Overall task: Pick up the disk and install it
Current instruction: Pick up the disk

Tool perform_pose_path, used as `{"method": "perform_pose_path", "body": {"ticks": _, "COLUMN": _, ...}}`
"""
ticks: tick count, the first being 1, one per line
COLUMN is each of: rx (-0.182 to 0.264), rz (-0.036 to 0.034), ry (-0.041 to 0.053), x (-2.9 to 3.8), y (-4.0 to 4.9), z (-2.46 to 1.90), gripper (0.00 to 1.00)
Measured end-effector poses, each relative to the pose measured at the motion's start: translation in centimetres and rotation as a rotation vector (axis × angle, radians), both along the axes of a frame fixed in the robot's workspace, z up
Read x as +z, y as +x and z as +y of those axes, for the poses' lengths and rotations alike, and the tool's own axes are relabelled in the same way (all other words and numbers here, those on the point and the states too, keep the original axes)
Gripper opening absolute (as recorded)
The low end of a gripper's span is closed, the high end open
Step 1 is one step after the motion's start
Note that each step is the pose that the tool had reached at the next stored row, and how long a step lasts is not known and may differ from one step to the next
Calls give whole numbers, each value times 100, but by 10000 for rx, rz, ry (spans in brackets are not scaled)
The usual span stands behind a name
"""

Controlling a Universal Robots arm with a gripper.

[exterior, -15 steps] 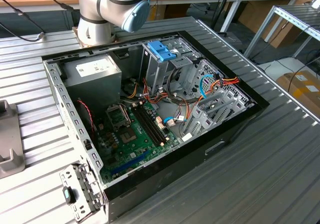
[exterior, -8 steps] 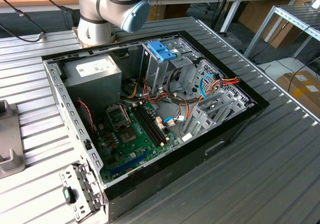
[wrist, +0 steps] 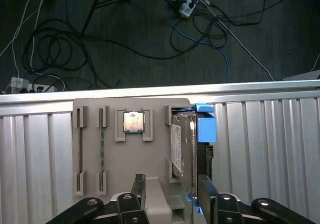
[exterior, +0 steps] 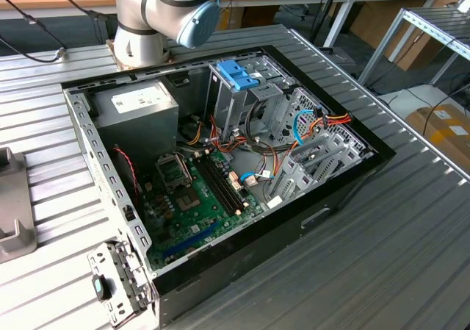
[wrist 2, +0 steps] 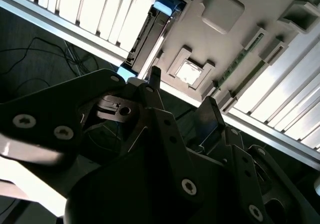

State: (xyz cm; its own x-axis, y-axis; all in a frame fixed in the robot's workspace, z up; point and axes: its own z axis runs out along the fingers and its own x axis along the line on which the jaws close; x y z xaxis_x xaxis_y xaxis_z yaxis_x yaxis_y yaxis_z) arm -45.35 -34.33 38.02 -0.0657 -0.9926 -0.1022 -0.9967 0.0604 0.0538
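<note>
The arm stands at the exterior view's eleven o'clock; in the first wrist view the pincer hangs, fingers spread apart.

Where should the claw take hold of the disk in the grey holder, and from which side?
Probably across its two broad faces, near the free upper edge, coming down from above. The disk stands on edge in a slot of the grey holder, so its thin body suits the open claw, and the slot walls block the sides.
</note>
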Motion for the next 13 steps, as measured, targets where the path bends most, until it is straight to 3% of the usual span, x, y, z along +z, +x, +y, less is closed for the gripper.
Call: {"method": "perform_pose_path", "body": {"ticks": 13, "rx": 304, "rz": 1, "ry": 0, "x": -27, "y": 0, "z": 47, "gripper": 54}}
